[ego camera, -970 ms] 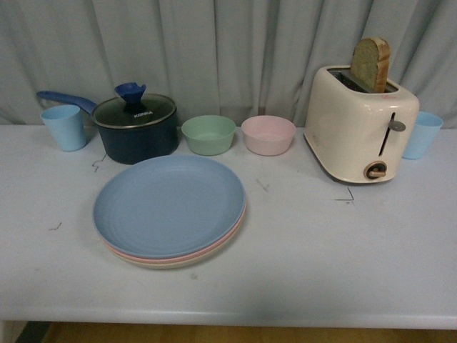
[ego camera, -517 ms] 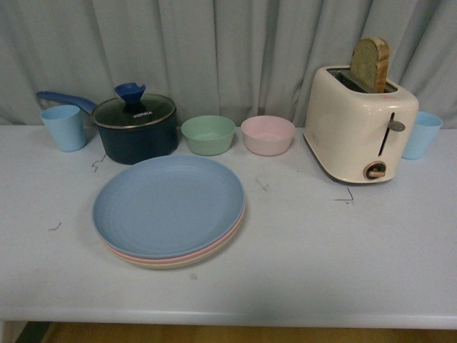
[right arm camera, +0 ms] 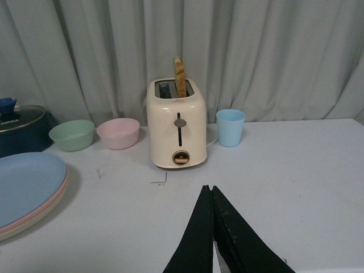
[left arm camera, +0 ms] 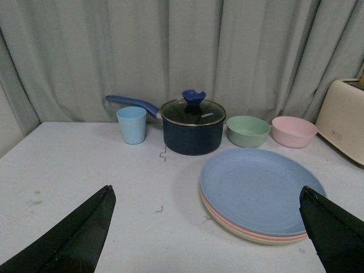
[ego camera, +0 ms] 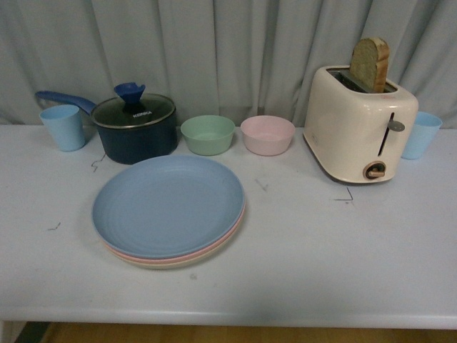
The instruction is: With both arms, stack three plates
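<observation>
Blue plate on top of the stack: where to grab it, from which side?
Probably the blue plate at its thin rim on the right, coming in low from the side. It is shallow and nests on the pink plate, so only the overhanging edge offers a pinch; the saucepan and green bowl crowd the far side.

I see a blue plate (ego camera: 168,206) with faint concentric ridges; a pink plate (ego camera: 235,227) rim shows beneath it and a cream plate (ego camera: 171,263) rim lowest. At 12 o'clock from them sits a pale green bowl (ego camera: 208,134), and at 1 o'clock a pink bowl (ego camera: 268,134). The saucepan (ego camera: 136,128) at 11 o'clock is dark navy with a blue knob. The toaster (ego camera: 359,123) is cream, holding brown bread (ego camera: 370,63). Both cups (ego camera: 63,127) are light blue. The table (ego camera: 321,250) is pale grey-white, the curtain (ego camera: 214,50) grey.
</observation>
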{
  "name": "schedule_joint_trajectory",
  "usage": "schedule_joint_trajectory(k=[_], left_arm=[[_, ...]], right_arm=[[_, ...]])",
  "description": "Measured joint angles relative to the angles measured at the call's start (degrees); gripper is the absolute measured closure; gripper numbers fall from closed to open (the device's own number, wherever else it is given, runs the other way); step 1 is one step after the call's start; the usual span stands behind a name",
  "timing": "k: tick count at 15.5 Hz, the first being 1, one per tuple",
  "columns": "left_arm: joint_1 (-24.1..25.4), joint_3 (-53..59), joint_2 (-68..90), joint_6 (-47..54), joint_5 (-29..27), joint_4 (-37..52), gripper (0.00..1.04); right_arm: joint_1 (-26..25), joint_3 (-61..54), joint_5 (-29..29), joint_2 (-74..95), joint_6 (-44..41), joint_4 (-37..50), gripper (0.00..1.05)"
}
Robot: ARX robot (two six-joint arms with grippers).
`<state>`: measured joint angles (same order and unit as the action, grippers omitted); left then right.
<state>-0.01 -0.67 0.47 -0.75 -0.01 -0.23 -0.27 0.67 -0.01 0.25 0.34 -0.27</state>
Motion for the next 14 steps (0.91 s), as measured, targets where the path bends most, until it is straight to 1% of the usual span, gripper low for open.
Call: schedule_joint_trajectory(k=[1, 2, 4, 6, 8, 9, 12, 14], left_arm=[[0.0, 0.0, 0.0, 0.0, -0.02, 0.04, 0.07], [0.0, 0.0, 0.0, 0.0, -0.02, 0.04, 0.07], [0.0, 0.0, 0.0, 0.0, -0.02, 0.04, 0.07], [0.0, 0.0, 0.0, 0.0, -0.02, 0.04, 0.07], [0.0, 0.0, 0.0, 0.0, -0.02, 0.04, 0.07], [0.0, 0.0, 0.0, 0.0, -0.02, 0.04, 0.07], [0.0, 0.0, 0.0, 0.0, -0.02, 0.04, 0.07], [0.0, 0.0, 0.0, 0.0, -0.02, 0.04, 0.07]], right_arm=[[0.0, 0.0, 0.02, 0.0, -0.07, 0.07, 1.01], [0.0, 0.0, 0.02, 0.0, -0.04, 0.04, 0.91], [0.0, 0.0, 0.02, 0.0, -0.04, 0.07, 0.75], [0.0, 0.0, 0.02, 0.0, -0.04, 0.07, 0.47], [0.0, 0.0, 0.02, 0.0, -0.04, 0.07, 0.4], [0.0, 0.0, 0.02, 0.0, -0.04, 0.07, 0.35], [0.0, 0.0, 0.02, 0.0, -0.04, 0.07, 0.06], [0.0, 0.0, 0.02, 0.0, -0.04, 0.07, 0.07]])
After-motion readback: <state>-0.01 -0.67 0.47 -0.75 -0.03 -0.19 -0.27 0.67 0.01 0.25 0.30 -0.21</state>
